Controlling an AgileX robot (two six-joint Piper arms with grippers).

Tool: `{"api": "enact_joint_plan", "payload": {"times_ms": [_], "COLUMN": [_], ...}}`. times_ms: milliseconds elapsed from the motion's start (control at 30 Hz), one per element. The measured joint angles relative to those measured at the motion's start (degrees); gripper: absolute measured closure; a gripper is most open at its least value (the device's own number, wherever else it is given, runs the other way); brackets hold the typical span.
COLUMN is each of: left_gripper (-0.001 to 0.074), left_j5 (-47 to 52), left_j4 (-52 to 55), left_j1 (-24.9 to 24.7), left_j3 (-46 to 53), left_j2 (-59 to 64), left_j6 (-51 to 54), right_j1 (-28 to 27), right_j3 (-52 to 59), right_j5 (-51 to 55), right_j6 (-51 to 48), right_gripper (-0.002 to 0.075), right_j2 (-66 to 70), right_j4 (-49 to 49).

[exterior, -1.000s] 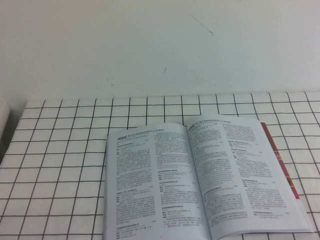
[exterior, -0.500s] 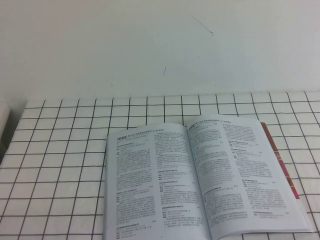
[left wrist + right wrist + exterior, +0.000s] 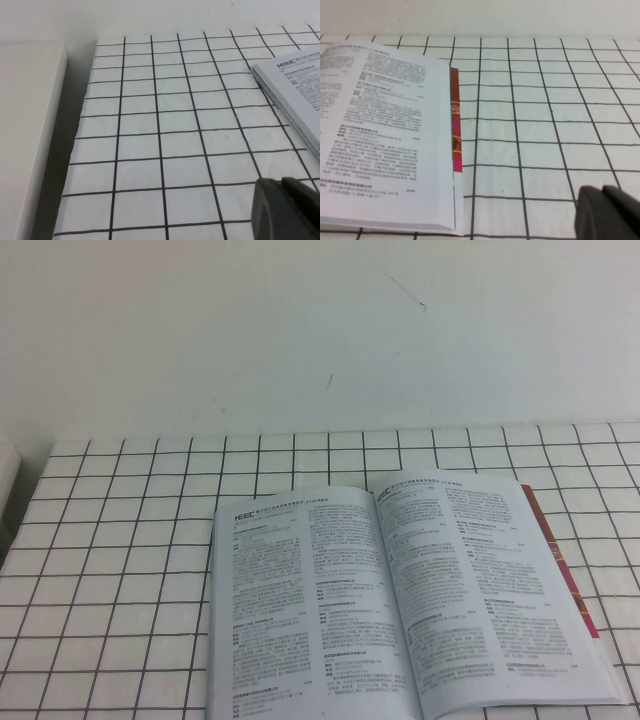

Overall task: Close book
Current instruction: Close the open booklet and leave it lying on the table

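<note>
Book (image 3: 400,600): lay spread open, pages up, in the lower middle of the high view, running off the bottom edge. Rested flat on the checked tablecloth (image 3: 130,540), with a strip of red cover (image 3: 560,560) peeking out past the right-hand pages.

Judged the closing not yet begun: no page lifted, no contact with the paper.

Left gripper (image 3: 287,210): hung low over the cloth near the book's left edge, apart from it. Right gripper (image 3: 607,212): hung likewise off the right edge, beyond the red strip. Appeared only in the wrist views, never in the high one. Could not tell open or closed for either.

Called, probably, for slipping under one outer edge, lifting that half and swinging it over the spine onto the other. Offered the cleaner start on the right, at the jutting cover.

Found bare cloth on both sides and behind, toward the wall (image 3: 300,340). Noted only a white box (image 3: 30,125) past the cloth's left edge, well apart.
</note>
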Motion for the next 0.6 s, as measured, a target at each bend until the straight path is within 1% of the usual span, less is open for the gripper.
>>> {"api": "enact_joint_plan", "payload": {"times_ms": [133, 233, 300, 400, 500, 600], "left_gripper": [0.0738, 0.0738, 0.0738, 0.0738, 0.0738, 0.0738], "left_j5": [-3.1, -8.3, -14.0, -24.6, -35.3, -43.1], "left_j4": [-1.3, -3.0, -5.3, -9.6, -12.6, -13.6], "left_j1": [0.0, 0.0, 0.0, 0.0, 0.0, 0.0], "left_j3": [0.5, 0.7, 0.7, 0.7, 0.7, 0.7], "left_j2": [0.0, 0.0, 0.0, 0.0, 0.0, 0.0], "left_j6": [0.0, 0.0, 0.0, -1.0, -5.3, -7.2], "right_j1": [0.0, 0.0, 0.0, 0.0, 0.0, 0.0], "right_j3": [0.0, 0.5, 0.5, 0.5, 0.5, 0.5], "right_j5": [-0.5, -4.2, -10.0, -22.9, -34.1, -44.1], "right_j6": [0.0, 0.0, 0.0, 0.0, 0.0, 0.0], "right_gripper": [0.0729, 0.0729, 0.0729, 0.0729, 0.0729, 0.0729], "right_j2": [0.0, 0.0, 0.0, 0.0, 0.0, 0.0], "right_j4": [0.0, -0.1, -0.1, -0.1, -0.1, -0.1]}}
